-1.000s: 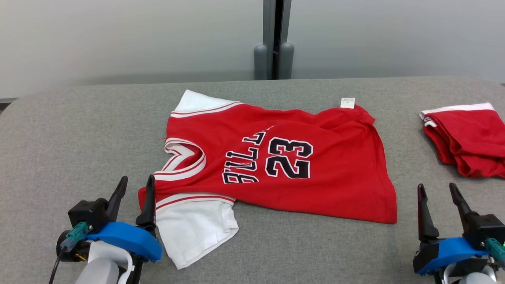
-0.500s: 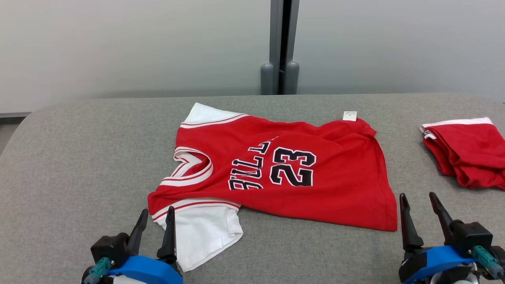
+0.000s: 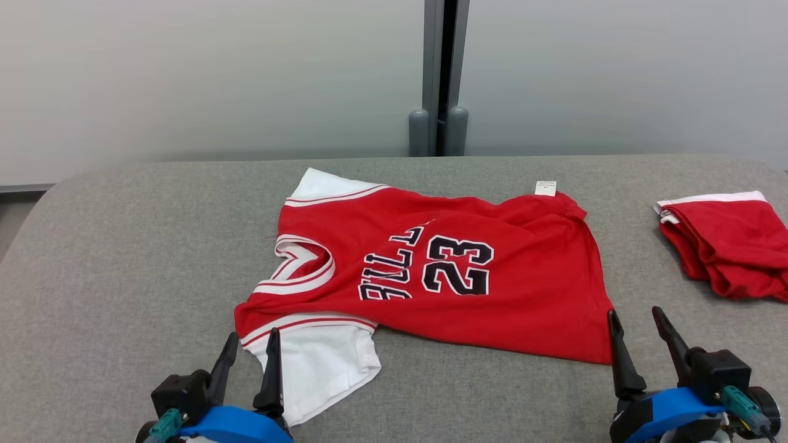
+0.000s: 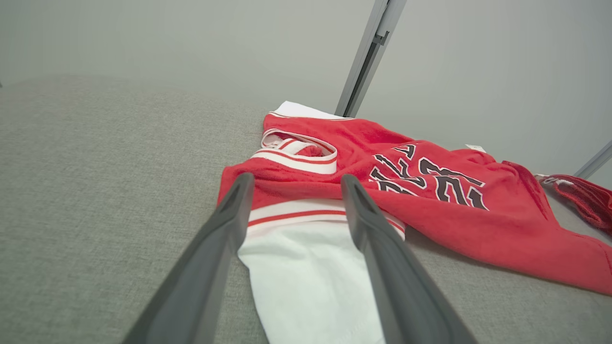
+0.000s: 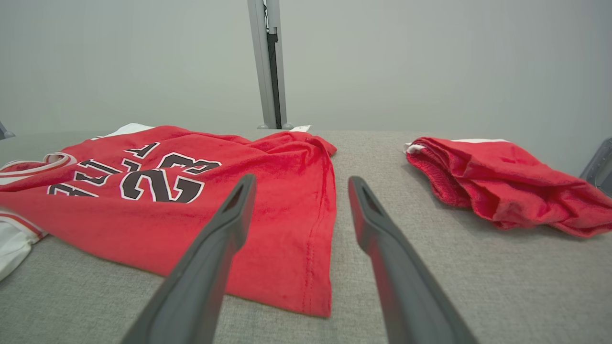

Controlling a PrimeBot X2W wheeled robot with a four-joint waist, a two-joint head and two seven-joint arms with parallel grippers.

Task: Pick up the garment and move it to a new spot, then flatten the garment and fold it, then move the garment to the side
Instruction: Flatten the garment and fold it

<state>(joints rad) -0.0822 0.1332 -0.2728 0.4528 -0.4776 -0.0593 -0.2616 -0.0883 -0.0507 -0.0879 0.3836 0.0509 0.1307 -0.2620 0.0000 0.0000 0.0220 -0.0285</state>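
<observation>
Red jersey [image 3: 443, 271] is lying creased, number side up, across the middle of the grey table [image 3: 123, 258]. The likely fault from here is a claw pinching only the top layer, or only the loose white sleeve [image 3: 320, 369], leaving the cloth bunching or dragging rather than lifting evenly. The left claw [image 3: 253, 334] is standing wide open at the near sleeve and shoulder, and the right claw [image 3: 634, 311] is standing equally open just beside the near hem corner, neither holding anything, while a second red garment [image 3: 726, 246] is lying well apart to the right.
</observation>
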